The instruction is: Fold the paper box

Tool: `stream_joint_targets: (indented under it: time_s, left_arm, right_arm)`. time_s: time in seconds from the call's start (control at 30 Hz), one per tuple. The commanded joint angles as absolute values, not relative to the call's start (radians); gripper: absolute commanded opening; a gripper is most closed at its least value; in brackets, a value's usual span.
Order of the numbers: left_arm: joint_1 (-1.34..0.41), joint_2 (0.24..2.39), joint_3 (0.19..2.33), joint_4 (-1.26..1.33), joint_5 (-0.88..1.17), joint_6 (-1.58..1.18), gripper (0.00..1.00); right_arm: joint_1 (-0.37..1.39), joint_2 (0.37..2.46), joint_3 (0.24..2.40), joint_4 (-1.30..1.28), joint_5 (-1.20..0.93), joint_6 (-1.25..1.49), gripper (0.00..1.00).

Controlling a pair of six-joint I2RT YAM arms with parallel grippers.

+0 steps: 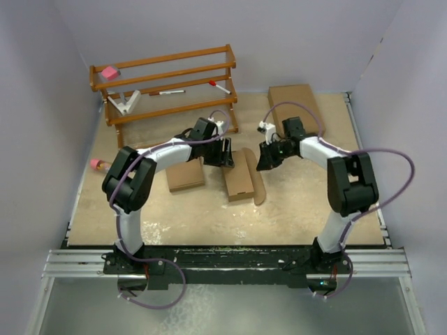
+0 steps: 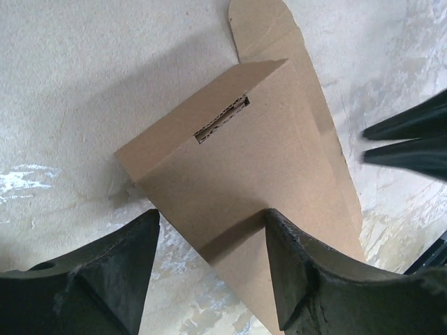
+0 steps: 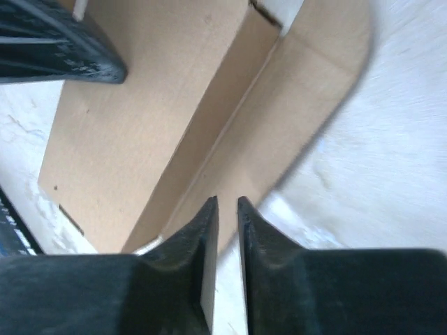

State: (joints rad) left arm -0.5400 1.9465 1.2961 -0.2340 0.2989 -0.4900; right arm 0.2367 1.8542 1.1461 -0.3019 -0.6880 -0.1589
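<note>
Toward the left of the tabletop (image 1: 174,216), a wider brown box (image 1: 185,174) is lying beside the left arm, apart from the work. The left gripper (image 2: 209,216) is hovering low over one end of the paper box (image 2: 230,153), its jaws standing wide and straddling that end without visibly pinching it. The paper box is lying mid-tabletop between the two grippers. Its body is folded up slim, a slot (image 2: 222,118) is showing in the top panel, and one rounded flap (image 3: 314,77) is lying open and flat along its right side. The right gripper (image 3: 227,202) is pointing down at the edge of that flap. Its jaws are narrow, only a slit apart, with nothing seen between them.

The step in hand appears to be closing that flap. To do it well, the left jaws should be steadying the body so it cannot slide. Meanwhile the right tips should be working under the flap's outer edge and swinging it up about its crease rather than dragging it. A flap lying this flat is hard to get under, so a sideways push would likely shove the whole box leftward. A shallow, slow approach seems best.
</note>
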Motion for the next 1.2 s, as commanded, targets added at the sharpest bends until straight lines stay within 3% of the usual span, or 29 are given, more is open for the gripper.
stream_joint_targets:
  time_s: [0.0, 0.27, 0.47, 0.57, 0.63, 0.73, 0.87, 1.0, 1.17]
  left_arm:
    - [-0.527, 1.992, 1.320, -0.268, 0.259, -0.374, 0.65]
    - [-0.526, 1.874, 1.249, -0.212, 0.258, -0.320, 0.72]
    - [-0.528, 1.633, 1.073, -0.058, 0.224, -0.305, 0.77]
    - [-0.535, 1.488, 0.972, 0.008, 0.205, -0.292, 0.83]
    - [-0.535, 1.410, 0.913, 0.058, 0.214, -0.296, 0.94]
    - [-0.534, 1.324, 0.820, 0.143, 0.223, -0.332, 0.98]
    - [-0.531, 1.262, 0.712, 0.273, 0.299, -0.364, 0.97]
    - [-0.540, 1.245, 0.631, 0.434, 0.401, -0.368, 0.96]
    - [-0.563, 1.293, 0.622, 0.480, 0.388, -0.402, 0.94]
  right_arm:
    - [0.221, 1.656, 1.135, -0.319, -0.658, -0.363, 0.27]
    - [0.219, 1.469, 1.119, -0.381, -0.815, -0.575, 0.50]
    - [0.218, 1.397, 1.106, -0.432, -0.915, -0.699, 0.65]
    - [0.218, 1.349, 1.074, -0.438, -0.954, -0.781, 0.83]
    - [0.219, 1.300, 1.020, -0.422, -0.991, -0.868, 0.99]
    - [0.218, 1.236, 0.929, -0.443, -1.042, -1.059, 1.00]
    - [0.218, 1.252, 0.930, -0.687, -1.081, -1.474, 1.00]
    - [0.218, 1.249, 0.912, -0.733, -1.049, -1.599, 0.99]
    - [0.217, 1.265, 0.881, -0.696, -0.950, -1.608, 0.95]
